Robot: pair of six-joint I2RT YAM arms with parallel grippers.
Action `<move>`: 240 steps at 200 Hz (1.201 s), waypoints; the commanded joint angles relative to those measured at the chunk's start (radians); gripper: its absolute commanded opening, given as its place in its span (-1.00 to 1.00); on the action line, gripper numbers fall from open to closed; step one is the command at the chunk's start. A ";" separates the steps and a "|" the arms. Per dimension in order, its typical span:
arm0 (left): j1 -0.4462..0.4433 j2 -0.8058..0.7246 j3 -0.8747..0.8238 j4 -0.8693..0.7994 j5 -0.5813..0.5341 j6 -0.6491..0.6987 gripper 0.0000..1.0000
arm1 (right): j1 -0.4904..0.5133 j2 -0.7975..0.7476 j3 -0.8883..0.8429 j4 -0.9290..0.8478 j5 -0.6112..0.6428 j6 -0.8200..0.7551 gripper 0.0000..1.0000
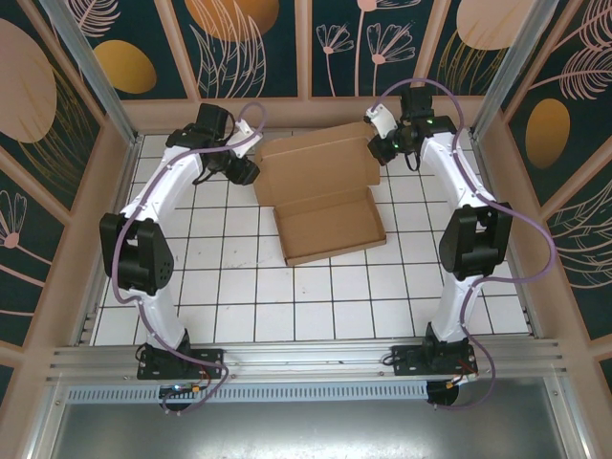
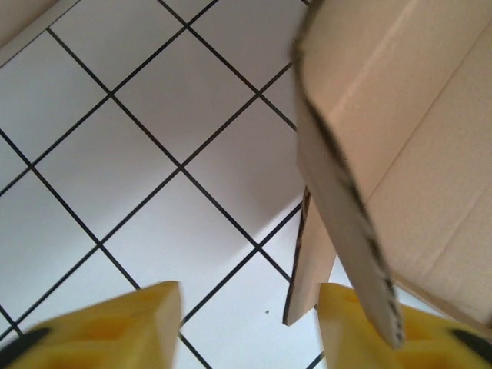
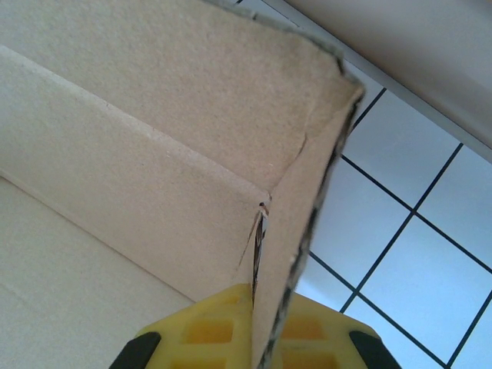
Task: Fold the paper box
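Half folded: tray formed, lid not yet closed

Position: the paper box (image 1: pixel 325 201) sits on the tiled table (image 1: pixel 316 306) between the two arms, toward the far side and slightly askew to the tile lines.

Nearest you, the tray half (image 1: pixel 332 228) counts as done. From above, its front and side walls stand up around a flat floor, and the shape holds with nothing touching it.

Behind it, the lid panel (image 1: pixel 316 163) is open, joined along the tray's far wall. How steeply it is raised you cannot tell from above. This is what is left: turn in the lid's side flaps, bring the lid forward over the tray, tuck the front. By my judgement that is roughly the second half of the job.

At the lid's left edge is the left gripper (image 1: pixel 246 170). On its wrist camera the yellow fingers (image 2: pixel 115 330) stand apart with bare tile between them. A cardboard edge (image 2: pixel 338 215) crosses over one finger and is not pinched. Treat this gripper as holding nothing.

Farthest out, at the lid's right far corner, is the right gripper (image 1: pixel 381 148). Its jaws are clamped on the lid's side flap (image 3: pixel 304 223), whose edge runs down between the yellow pads (image 3: pixel 207 330). The flap is bent at its crease, roughly square to the panel.
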 commanded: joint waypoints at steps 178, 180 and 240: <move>0.002 0.059 0.079 -0.060 0.162 0.026 -0.90 | -0.007 -0.049 -0.027 -0.004 -0.016 -0.007 -1.00; 0.002 0.058 0.079 -0.060 0.163 0.025 -0.90 | -0.007 -0.049 -0.028 -0.003 -0.016 -0.005 -1.00; 0.001 0.027 0.079 0.018 0.152 -0.051 -1.00 | 0.011 -0.095 -0.102 0.138 0.035 0.140 -1.00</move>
